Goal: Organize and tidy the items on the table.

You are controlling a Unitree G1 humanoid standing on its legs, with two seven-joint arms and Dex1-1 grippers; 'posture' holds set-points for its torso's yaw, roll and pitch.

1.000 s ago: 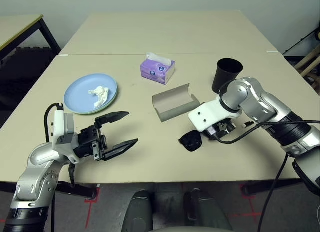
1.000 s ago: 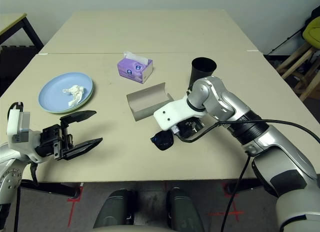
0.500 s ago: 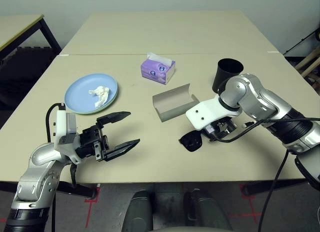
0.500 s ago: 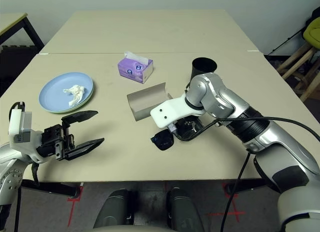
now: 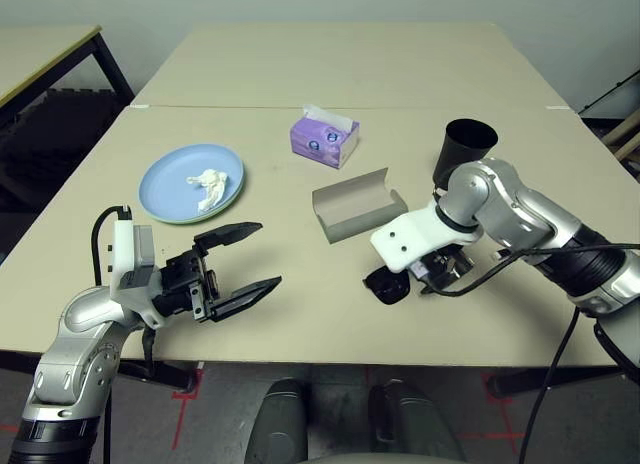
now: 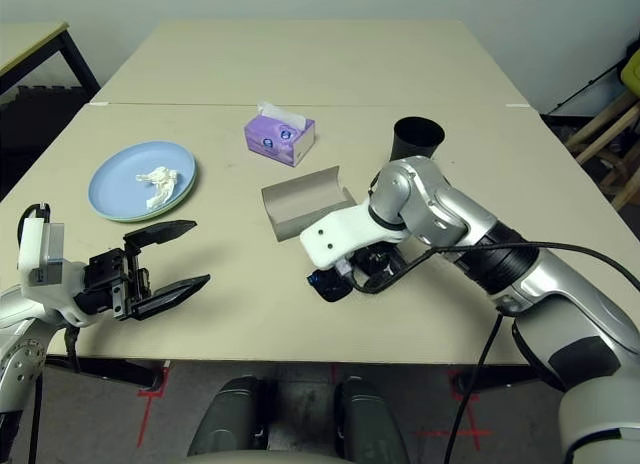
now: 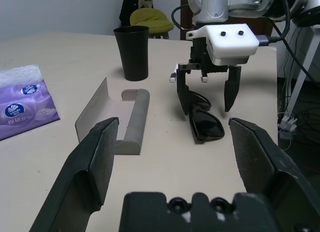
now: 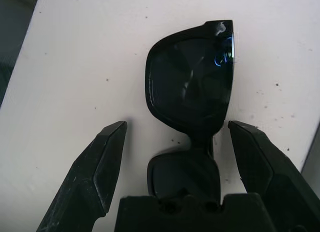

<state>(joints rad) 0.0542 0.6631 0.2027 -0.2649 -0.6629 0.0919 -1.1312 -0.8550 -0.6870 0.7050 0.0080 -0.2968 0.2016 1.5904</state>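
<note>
The black sunglasses (image 8: 192,87) lie folded on the table (image 5: 300,319), near its front edge. My right gripper (image 8: 177,127) hangs straight over them, open, with one finger on each side and neither touching. Just behind stands the grey glasses case (image 5: 355,206), lid open. The black tumbler (image 5: 465,149) is upright past my right forearm. At the left a light blue plate (image 5: 165,179), stacked on a pale green one, holds crumpled white tissue (image 5: 208,186). The purple tissue box (image 5: 324,139) sits mid-table. My left gripper (image 5: 265,254) hovers open and holds nothing at the front left.
A second beige tabletop (image 5: 340,59) adjoins the far edge. A separate black-legged table (image 5: 40,54) stands at the far left. A cable runs from my right forearm (image 5: 540,229) down past the front edge. Bare surface lies between my two grippers.
My right gripper has moved slightly left, and now straddles the sunglasses. The camera has shifted slightly. The left arm has held its place.
</note>
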